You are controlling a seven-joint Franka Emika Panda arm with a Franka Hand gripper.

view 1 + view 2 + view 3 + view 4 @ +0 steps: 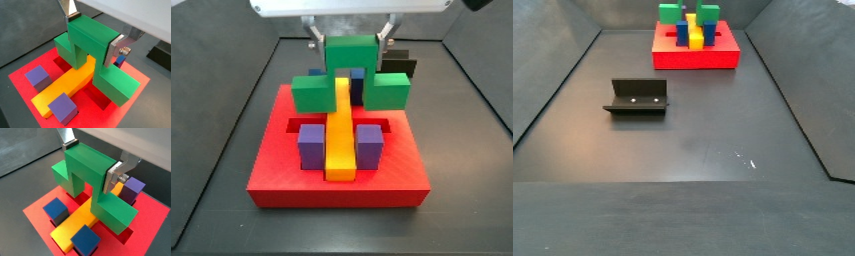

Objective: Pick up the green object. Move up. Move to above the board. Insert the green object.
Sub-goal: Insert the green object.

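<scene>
My gripper (91,34) is shut on the green object (90,31), its silver fingers (115,51) clamping the tall middle block from both sides; both wrist views show this. The green object (352,55) hangs over the middle of the red board (338,178). Its two legs (314,95) straddle the middle of the long yellow bar (341,130), right at the board's slots. I cannot tell whether the legs touch the board. In a side view the gripper (352,47) comes straight down from above. From farther off the green object (671,13) and board (696,58) sit at the far end of the floor.
Two purple-blue blocks (311,145) (370,143) flank the yellow bar on the board. A black block (398,63) stands behind the board on the right. The dark fixture (637,97) stands on the floor, well apart from the board. Dark walls enclose the floor.
</scene>
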